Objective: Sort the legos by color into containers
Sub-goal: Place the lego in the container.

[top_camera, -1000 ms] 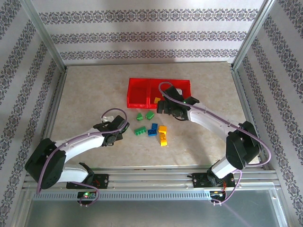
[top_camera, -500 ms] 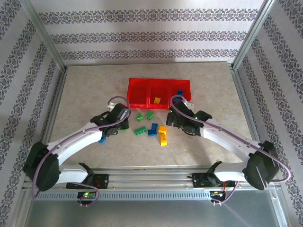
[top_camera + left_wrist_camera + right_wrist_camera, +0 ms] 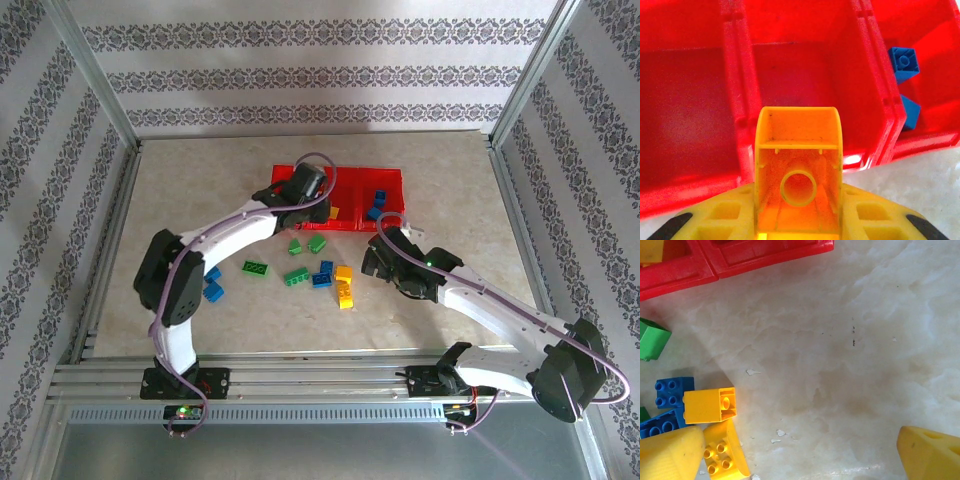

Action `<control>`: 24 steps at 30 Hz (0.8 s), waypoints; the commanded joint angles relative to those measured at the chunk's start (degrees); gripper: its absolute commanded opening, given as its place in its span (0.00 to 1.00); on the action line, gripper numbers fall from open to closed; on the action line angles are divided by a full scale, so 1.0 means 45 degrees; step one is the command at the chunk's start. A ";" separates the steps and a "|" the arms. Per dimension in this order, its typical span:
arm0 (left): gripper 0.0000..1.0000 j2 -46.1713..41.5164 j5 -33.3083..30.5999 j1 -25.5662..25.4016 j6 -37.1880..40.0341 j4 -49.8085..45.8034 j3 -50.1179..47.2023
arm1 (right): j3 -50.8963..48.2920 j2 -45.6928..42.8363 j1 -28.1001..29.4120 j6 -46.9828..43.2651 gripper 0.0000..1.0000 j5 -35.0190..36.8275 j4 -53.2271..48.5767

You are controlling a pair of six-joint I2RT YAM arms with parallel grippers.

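Left end effector (image 3: 798, 222) pinching a hollow yellow-orange plastic brick (image 3: 798, 165), open underside toward the wrist camera, at the near wall of the shallow red plastic tray (image 3: 740, 105). Middle compartment (image 3: 800, 70) lies dead ahead, small blue bricks (image 3: 903, 62) sit in the right one, and the held brick masks the middle cell's near floor. Right end effector (image 3: 800, 460) spread wide over bare table (image 3: 850, 365), the nearer arm to the loose pile; closest loose yellow brick (image 3: 710, 405) lies just off one finger, long axis roughly across the finger-to-finger line, pile cut off at frame edge.

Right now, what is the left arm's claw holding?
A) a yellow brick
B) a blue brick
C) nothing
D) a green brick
A: in the left wrist view, the left gripper is shut on a yellow brick, over the red tray.
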 commanded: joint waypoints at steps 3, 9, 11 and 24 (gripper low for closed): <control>0.24 0.1453 0.0028 0.0009 0.0865 -0.0241 0.1835 | -0.0171 -0.0270 0.0153 0.0246 0.98 0.0297 -0.0077; 0.25 0.2675 -0.0355 0.0009 0.0973 -0.0416 0.3034 | -0.0217 -0.0294 0.0317 0.0192 0.98 0.0383 0.0086; 0.25 0.2974 -0.0345 0.0009 0.0961 -0.0464 0.3287 | -0.0220 -0.0265 0.0368 0.0202 0.98 0.0405 0.0109; 0.42 0.3847 -0.0711 0.0008 0.0678 -0.0438 0.4026 | -0.0182 -0.0310 0.0478 0.0022 0.98 0.0615 0.0189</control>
